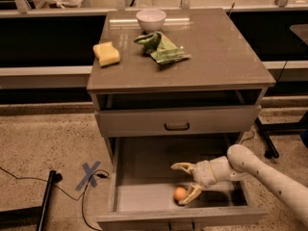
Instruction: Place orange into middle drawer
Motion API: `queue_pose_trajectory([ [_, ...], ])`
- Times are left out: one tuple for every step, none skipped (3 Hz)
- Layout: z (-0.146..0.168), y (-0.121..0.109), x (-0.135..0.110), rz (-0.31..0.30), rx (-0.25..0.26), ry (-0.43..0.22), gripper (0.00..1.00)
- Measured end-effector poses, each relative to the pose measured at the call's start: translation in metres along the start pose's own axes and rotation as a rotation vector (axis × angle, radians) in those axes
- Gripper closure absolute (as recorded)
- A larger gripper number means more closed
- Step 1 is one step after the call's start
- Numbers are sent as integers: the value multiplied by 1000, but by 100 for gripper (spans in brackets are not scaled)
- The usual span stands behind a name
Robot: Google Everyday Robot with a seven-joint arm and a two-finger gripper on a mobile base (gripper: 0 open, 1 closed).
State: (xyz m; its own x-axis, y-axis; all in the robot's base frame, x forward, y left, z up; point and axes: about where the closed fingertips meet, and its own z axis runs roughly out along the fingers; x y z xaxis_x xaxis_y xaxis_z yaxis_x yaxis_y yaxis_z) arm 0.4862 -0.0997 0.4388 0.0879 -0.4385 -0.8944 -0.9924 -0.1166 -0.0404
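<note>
**Claw spread in the open drawer, orange loose beside it**

Gripper (186, 182) sits low inside the middle drawer (144, 199), reaching in from the right, fingers spread wide and pinching nothing. The orange (180, 193) lies on the drawer floor near the front wall. It is just beside the lower finger's tip, toward the drawer front and slightly left of the claw's centre. It is round, so there is no long axis to line up. There is only one arm. Placement looks done. A retreat likely needs a lift up and to the right, or the lower finger could nudge the fruit. Further out: upper drawer front (176, 121) shut; bowl (150, 19), sponge (107, 54) and green packet (162, 48) on the cabinet top.
</note>
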Motion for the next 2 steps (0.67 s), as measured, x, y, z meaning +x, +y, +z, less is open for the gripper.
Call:
queue_pose_trajectory([
  [-33,4,-23,-36,15,-70,4],
  [-67,11,-44,-38,-22,-118,0],
])
